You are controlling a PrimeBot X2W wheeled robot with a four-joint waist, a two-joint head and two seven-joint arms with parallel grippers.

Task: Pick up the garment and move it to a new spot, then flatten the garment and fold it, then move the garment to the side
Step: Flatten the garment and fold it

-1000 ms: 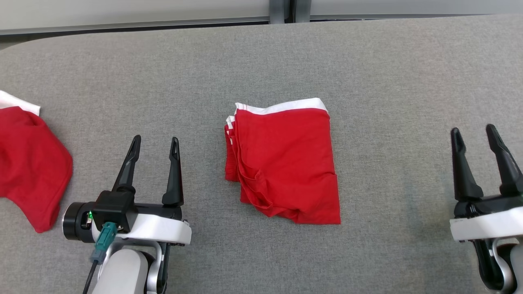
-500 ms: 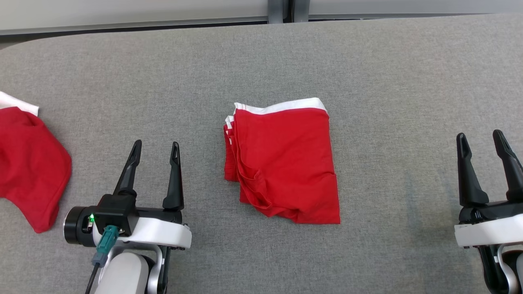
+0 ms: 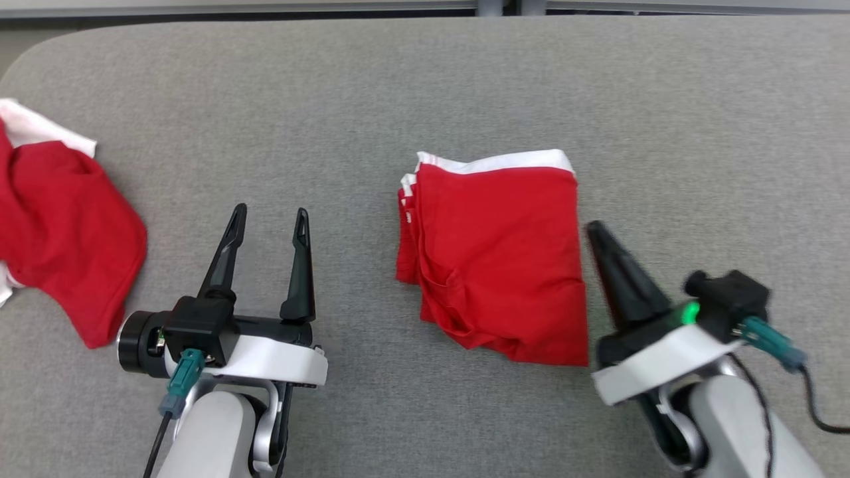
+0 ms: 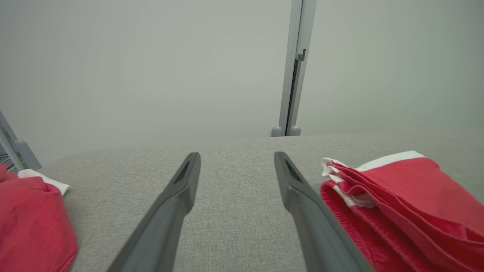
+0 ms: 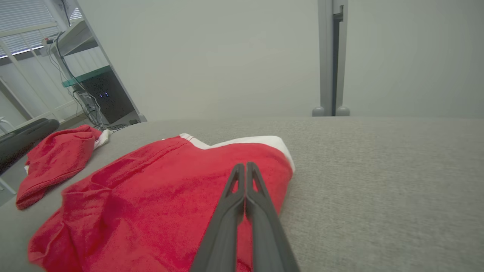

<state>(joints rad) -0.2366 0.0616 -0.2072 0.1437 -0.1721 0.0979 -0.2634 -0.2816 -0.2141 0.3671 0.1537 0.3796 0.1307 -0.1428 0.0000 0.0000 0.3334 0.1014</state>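
Observation:
A folded red garment [image 3: 498, 259] with a white band along its far edge lies at the middle of the grey table [image 3: 425, 86]. It also shows in the left wrist view as the garment [image 4: 408, 211] and in the right wrist view as the garment [image 5: 159, 204]. My right gripper [image 3: 593, 229] is shut with nothing in it, just off the garment's right edge; in its own view the right gripper [image 5: 245, 166] points over that edge. To the garment's left, my left gripper [image 3: 271, 214] stands open and empty, seen too as the left gripper [image 4: 236, 156].
A second red garment [image 3: 66, 226] with white trim lies crumpled at the table's left edge, also seen as the crumpled garment [image 5: 56, 158]. A grey post [image 4: 293, 68] stands behind the table's far edge. A dark rack with cables [image 5: 102, 98] stands off to the left.
My right gripper has shut and swung in from the far right to the folded garment's right edge, turned slightly to the left. The head camera has shifted, moving the whole picture right and up.

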